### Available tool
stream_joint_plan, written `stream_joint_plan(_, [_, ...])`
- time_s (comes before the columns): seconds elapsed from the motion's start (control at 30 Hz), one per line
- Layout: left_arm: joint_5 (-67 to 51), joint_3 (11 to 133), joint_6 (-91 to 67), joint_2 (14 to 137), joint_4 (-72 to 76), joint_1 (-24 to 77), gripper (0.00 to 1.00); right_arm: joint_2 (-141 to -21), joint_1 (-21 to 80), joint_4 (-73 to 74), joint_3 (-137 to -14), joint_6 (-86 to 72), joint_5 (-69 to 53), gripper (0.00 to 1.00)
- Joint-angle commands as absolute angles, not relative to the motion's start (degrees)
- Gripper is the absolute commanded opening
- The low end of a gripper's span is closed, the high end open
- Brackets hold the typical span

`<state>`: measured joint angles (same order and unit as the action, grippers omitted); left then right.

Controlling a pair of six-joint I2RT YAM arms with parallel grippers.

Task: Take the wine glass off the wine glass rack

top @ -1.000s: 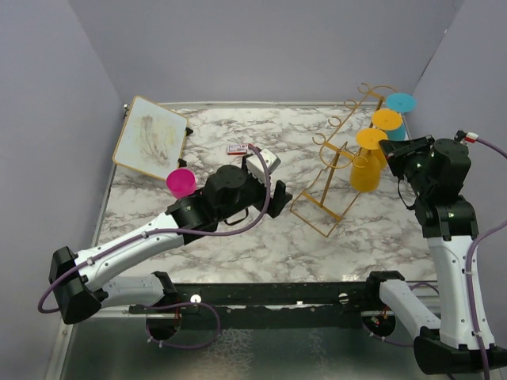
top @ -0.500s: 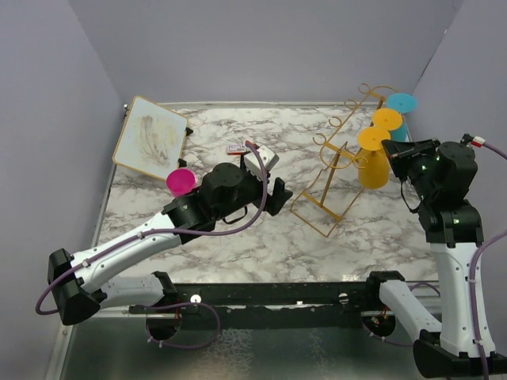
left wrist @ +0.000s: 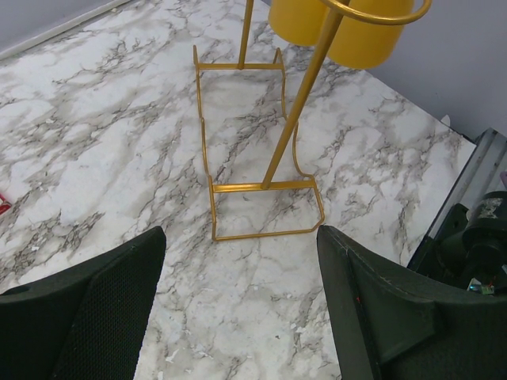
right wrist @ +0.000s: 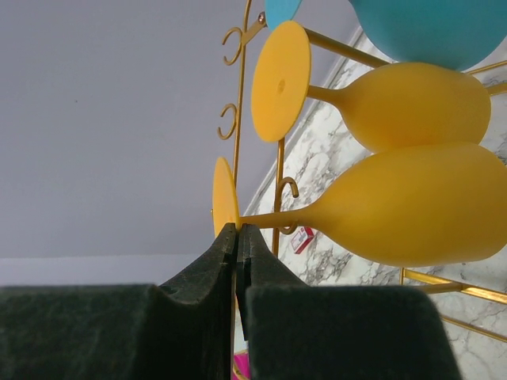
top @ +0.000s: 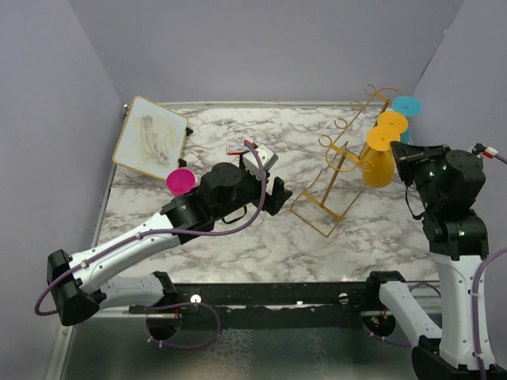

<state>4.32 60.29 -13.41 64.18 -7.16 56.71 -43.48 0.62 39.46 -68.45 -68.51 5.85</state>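
Note:
The gold wire wine glass rack [top: 339,170] stands right of centre, leaning right; its base shows in the left wrist view [left wrist: 261,186]. Two yellow wine glasses and a teal one [top: 406,106] hang upside down on its right side. My right gripper [top: 402,157] is shut on the edge of the foot of the lower yellow wine glass [top: 379,158]. In the right wrist view my right gripper [right wrist: 236,228] pinches that foot and the bowl [right wrist: 412,206] lies to the right, its stem beside a hook. My left gripper [top: 277,198] is open and empty, high over the table just left of the rack base.
A pink glass [top: 181,182] and a framed white board [top: 150,136] are at the back left. A small red and white card [top: 236,149] lies behind the left arm. The grey right wall is close behind the hanging glasses.
My right gripper has moved right with the lower yellow glass. The rack top and the other glasses have shifted right with it. The left arm has barely moved.

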Motion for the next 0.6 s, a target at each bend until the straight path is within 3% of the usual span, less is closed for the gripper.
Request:
stream_joint_plan(0.0, [4.12,61.84,-14.19,63.07,-7.01,56.73,0.80,-42.59,0.35,41.87,-71.32,-67.49,9.29,0.02])
stream_joint_plan(0.57, [3.60,62.08,-14.50,62.99,-7.17,56.78,0.79,-43.81,0.35,38.63,-69.10,-67.31,9.29,0.02])
